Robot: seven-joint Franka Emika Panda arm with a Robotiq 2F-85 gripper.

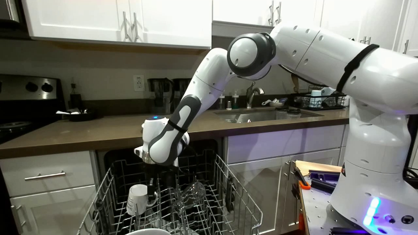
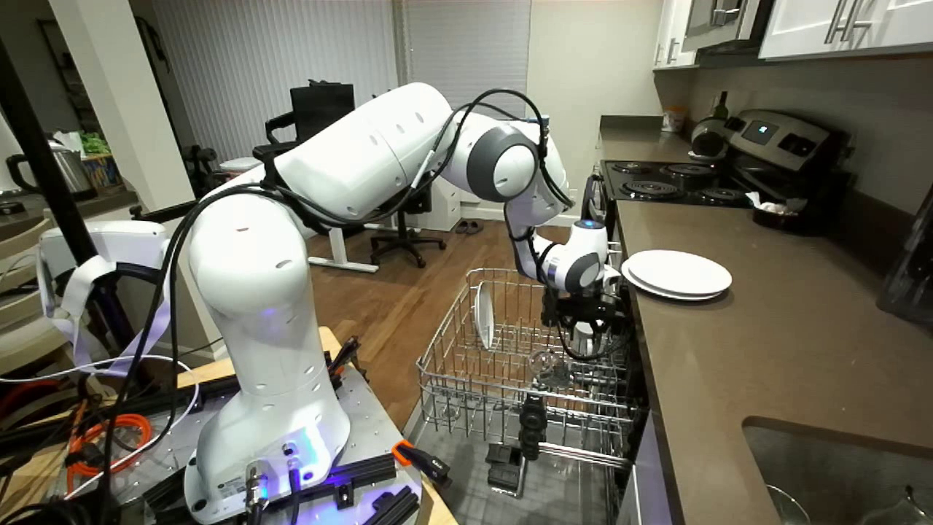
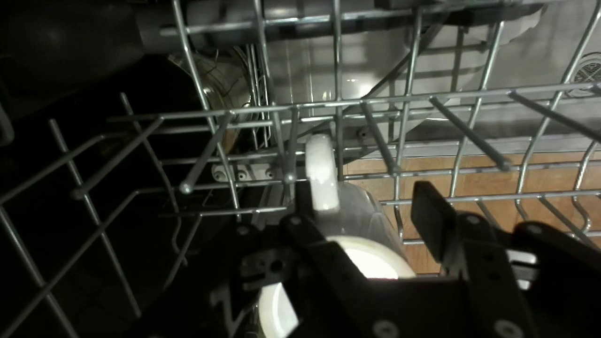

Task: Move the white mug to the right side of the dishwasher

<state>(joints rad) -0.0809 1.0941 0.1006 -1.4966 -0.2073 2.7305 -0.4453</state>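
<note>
The white mug (image 1: 137,199) sits tilted in the wire rack of the dishwasher (image 1: 209,147), its handle toward the rack's middle. It also shows, partly hidden by the gripper, in an exterior view (image 2: 583,339). In the wrist view, my gripper (image 3: 366,202) is open over the mug (image 3: 352,206), fingers well apart. The handle (image 3: 321,173) lies between them, close beside the left finger; I cannot tell if they touch. The right finger stands apart from the mug. The mug's rim is partly covered by the gripper. The gripper also shows in an exterior view (image 2: 587,313), pointing down.
A clear glass (image 1: 196,192) lies in the rack beside the mug. A white plate (image 2: 484,317) stands upright in the rack's outer part. Metal tines (image 3: 375,136) surround the mug. The counter (image 2: 729,350) overhangs the rack's back and holds white plates (image 2: 678,273).
</note>
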